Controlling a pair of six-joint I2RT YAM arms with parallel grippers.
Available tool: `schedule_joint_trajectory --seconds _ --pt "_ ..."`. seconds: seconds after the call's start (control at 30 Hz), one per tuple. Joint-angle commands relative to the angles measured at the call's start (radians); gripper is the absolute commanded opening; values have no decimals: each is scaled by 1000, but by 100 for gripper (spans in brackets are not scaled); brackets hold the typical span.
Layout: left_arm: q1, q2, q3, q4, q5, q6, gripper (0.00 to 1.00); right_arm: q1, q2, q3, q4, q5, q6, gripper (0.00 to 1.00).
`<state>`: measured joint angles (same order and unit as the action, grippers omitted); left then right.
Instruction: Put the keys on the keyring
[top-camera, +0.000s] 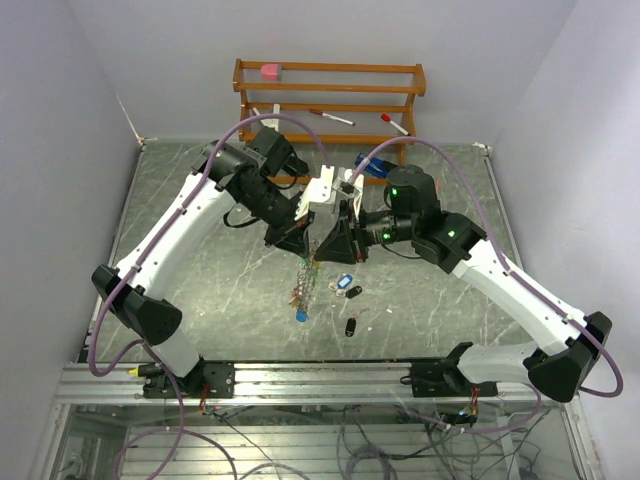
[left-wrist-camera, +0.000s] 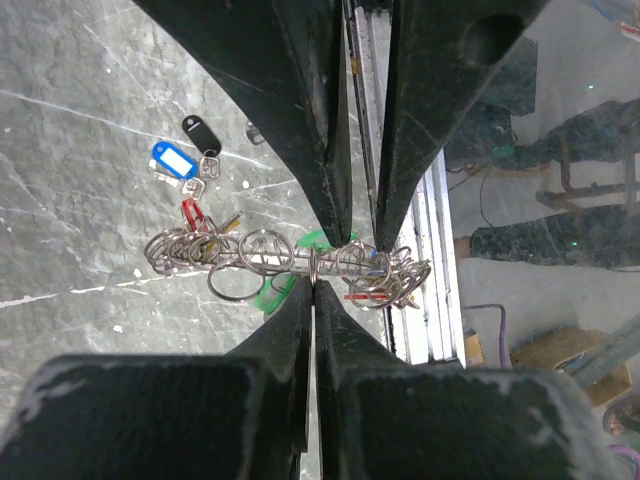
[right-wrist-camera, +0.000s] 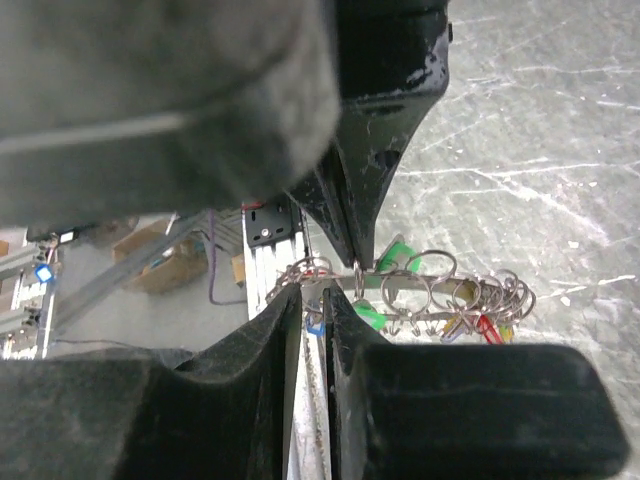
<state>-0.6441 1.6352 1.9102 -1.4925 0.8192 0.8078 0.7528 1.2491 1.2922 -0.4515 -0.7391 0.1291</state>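
We look down on the grey marbled table (top-camera: 200, 290). Above its middle, the left gripper (left-wrist-camera: 318, 268) at nine o'clock has its jaws pinched tight on the keyring, and the right gripper (right-wrist-camera: 345, 282) at three o'clock has its jaws slightly apart at the keyring (top-camera: 306, 280) (its tagged cluster dangles toward six). At the keyring's four o'clock lie a loose blue key (top-camera: 345, 283) and a black key (top-camera: 354, 292).

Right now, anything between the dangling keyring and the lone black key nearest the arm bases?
No. The top view shows only bare table between the keyring and that black key; the other loose keys lie farther back.
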Motion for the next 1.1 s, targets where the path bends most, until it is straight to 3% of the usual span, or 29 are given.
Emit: schedule_joint_trajectory --seconds 0.0,0.3,0.57,1.07 --pt "-15 -19 50 -2 21 -11 7 5 -29 -41 -3 -35 -2 15" --pt "-18 -29 35 4 26 -8 7 30 -34 -73 53 -15 21 13" --pt "-16 -32 -23 -3 23 13 7 30 -168 -157 105 77 9 13" --pt "29 55 -33 -5 173 -95 7 175 -157 -80 -120 198 -196 16"
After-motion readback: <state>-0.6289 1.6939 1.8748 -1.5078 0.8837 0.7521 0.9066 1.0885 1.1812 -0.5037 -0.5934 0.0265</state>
